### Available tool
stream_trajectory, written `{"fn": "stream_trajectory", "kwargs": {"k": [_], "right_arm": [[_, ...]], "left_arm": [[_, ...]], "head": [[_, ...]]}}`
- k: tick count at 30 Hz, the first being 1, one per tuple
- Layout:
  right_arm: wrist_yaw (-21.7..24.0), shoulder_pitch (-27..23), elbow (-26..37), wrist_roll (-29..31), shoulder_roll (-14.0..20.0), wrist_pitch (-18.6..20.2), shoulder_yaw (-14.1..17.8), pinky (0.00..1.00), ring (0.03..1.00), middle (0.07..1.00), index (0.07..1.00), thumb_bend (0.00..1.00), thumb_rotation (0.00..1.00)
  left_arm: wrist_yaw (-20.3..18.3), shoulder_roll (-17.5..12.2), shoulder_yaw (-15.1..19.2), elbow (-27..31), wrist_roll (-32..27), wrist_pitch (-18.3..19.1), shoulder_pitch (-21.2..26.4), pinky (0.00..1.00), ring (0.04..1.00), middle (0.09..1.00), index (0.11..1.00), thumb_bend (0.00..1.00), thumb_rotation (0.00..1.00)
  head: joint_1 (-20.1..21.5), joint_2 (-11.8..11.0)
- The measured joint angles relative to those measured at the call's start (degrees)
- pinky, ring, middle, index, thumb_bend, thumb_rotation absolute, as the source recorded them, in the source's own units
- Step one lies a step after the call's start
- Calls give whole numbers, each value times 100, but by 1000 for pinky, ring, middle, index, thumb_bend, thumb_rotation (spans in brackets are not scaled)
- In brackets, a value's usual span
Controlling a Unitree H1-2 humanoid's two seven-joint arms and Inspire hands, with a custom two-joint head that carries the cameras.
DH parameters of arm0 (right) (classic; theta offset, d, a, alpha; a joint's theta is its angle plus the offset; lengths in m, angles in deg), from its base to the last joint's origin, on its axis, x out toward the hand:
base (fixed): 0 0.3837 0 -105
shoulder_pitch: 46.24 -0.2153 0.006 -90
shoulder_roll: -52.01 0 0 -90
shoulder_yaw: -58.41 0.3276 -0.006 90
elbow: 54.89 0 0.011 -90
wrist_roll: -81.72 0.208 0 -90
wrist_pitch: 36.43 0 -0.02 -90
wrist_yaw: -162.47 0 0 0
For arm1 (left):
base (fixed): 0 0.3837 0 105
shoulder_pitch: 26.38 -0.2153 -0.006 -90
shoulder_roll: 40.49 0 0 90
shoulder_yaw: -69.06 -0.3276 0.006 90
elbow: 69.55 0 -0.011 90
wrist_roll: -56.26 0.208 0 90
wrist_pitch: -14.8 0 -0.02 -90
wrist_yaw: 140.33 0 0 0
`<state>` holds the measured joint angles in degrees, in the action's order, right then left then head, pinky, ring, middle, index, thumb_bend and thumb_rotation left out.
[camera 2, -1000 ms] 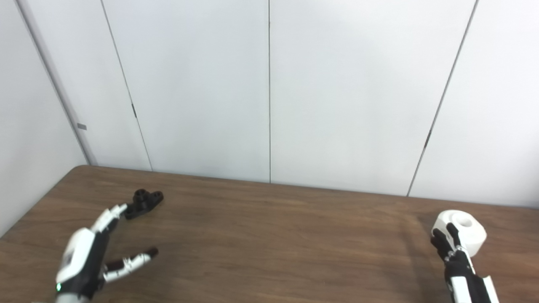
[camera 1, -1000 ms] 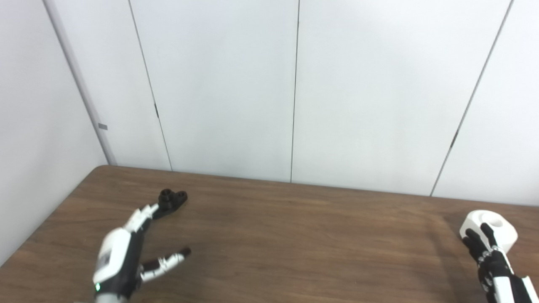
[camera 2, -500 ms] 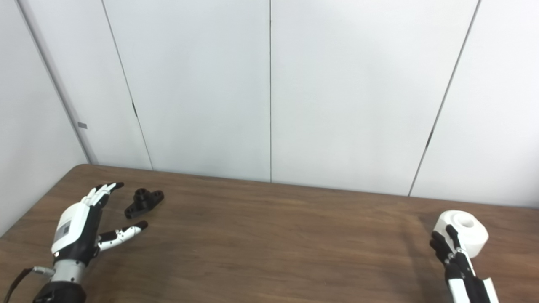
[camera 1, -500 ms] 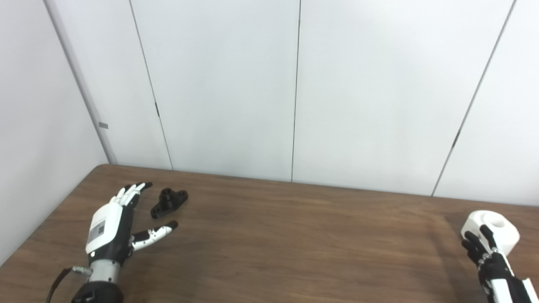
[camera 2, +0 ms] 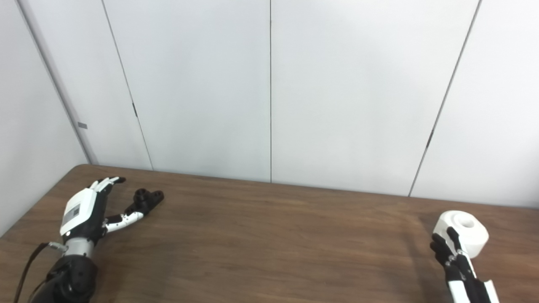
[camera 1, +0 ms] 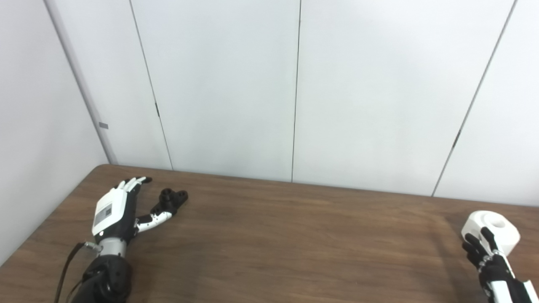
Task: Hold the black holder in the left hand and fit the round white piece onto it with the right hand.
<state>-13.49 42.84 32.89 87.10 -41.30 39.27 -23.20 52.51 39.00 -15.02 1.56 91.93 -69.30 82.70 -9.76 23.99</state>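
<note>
The black holder (camera 1: pixel 172 199) lies flat on the brown table at the far left. My left hand (camera 1: pixel 120 207) is open just left of it, fingers stretched toward the back, thumb tip at the holder's near end. The round white piece (camera 1: pixel 490 227) with a hole in its top stands at the far right of the table. My right hand (camera 1: pixel 485 256) is open just in front of it, black fingers raised against its near side, not closed around it. The scene also shows in the right eye view: holder (camera 2: pixel 145 200), white piece (camera 2: pixel 463 227).
The brown wooden table (camera 1: pixel 294 240) stretches between the two hands. White wall panels stand right behind its back edge. A thin cable runs along my left forearm (camera 1: pixel 103 277).
My left hand has moved farther back along the holder's left side, and its thumb now reaches the holder's near end. The right hand has hardly moved.
</note>
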Motion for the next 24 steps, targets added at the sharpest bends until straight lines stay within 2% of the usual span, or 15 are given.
{"fn": "stream_trajectory", "kwargs": {"k": [6, 8, 12, 17, 22, 24], "right_arm": [[1, 118, 135, 1, -20, 37, -2, 949, 910, 919, 979, 588, 911], [-1, 133, 152, 0, -31, 44, 0, 947, 909, 917, 978, 591, 908], [-2, 141, 176, -20, -42, 110, -1, 952, 911, 919, 979, 599, 909], [-6, 190, 263, -56, -92, 232, 0, 947, 914, 914, 979, 599, 907], [-5, 221, 294, -55, -108, 235, 3, 948, 908, 908, 976, 597, 907], [-5, 221, 297, -54, -114, 236, 7, 952, 908, 908, 977, 596, 907]], "left_arm": [[-104, -17, -276, -182, -22, 440, 280, 993, 975, 913, 775, 875, 411], [-116, -19, -379, -279, 2, 616, 398, 999, 987, 918, 771, 901, 449], [-180, -35, -587, -486, 46, 921, 588, 999, 994, 922, 765, 913, 463], [-220, -46, -787, -686, 75, 1227, 686, 983, 986, 920, 737, 896, 397], [-234, -55, -924, -695, 87, 1595, 702, 973, 974, 912, 729, 880, 373], [-220, -68, -962, -695, 96, 1611, 706, 981, 974, 910, 726, 877, 359]], "head": [[9, 35], [35, 35], [53, 35], [79, 44], [79, 53], [79, 44]]}}
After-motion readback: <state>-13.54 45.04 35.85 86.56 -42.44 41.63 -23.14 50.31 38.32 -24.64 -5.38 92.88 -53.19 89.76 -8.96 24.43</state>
